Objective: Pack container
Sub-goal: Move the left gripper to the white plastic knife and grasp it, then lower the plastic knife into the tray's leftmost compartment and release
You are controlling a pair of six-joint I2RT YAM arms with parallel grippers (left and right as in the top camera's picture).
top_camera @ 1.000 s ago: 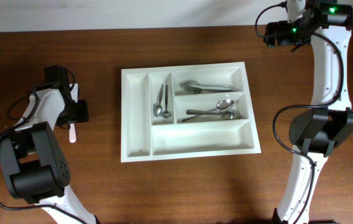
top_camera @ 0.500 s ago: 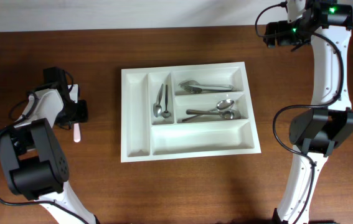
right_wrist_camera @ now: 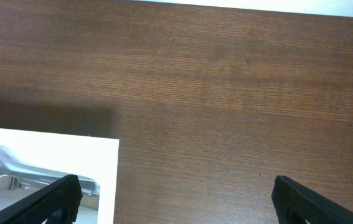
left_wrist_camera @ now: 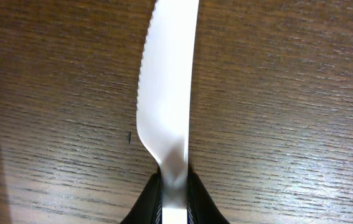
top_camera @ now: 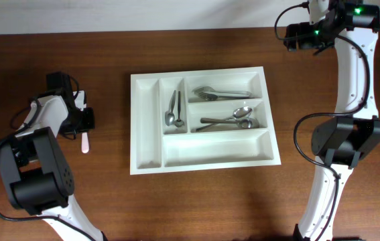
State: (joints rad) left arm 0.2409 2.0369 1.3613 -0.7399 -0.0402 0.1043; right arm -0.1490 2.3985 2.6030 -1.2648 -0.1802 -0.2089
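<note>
Dark brown wood-grain tabletop [top_camera: 196,207] fills nearly the whole overhead view, with a pale strip of wall [top_camera: 109,13] along the top edge. Bare wood lies open on every side of the container [top_camera: 216,148], a white five-compartment cutlery tray at the centre of the frame. It sits slightly askew and well apart from both arms.

The right arm [top_camera: 350,134] rises along the right side of the frame to the upper right corner, near the table's far edge. Its base is cut off at the bottom. The right gripper [right_wrist_camera: 175,186] has its fingers spread wide with nothing between them. Its camera catches only one corner of the container, at lower left.

The left arm [top_camera: 35,167] curls up the left side of the frame.

The container's leftmost narrow slot and bottom wide slot are bare. Metal forks [top_camera: 220,92] lie in the upper right slot, spoons [top_camera: 233,118] in the slot below, and more spoons [top_camera: 175,110] in the second narrow slot. Their exact count is hard to make out.

The left gripper [left_wrist_camera: 175,202] is clamped on the handle end of a white plastic knife [left_wrist_camera: 167,87], left of the container. The blade's serrated edge faces left in the wrist view. Its tip is cut off at the top and the handle sticks out past the fingers.
</note>
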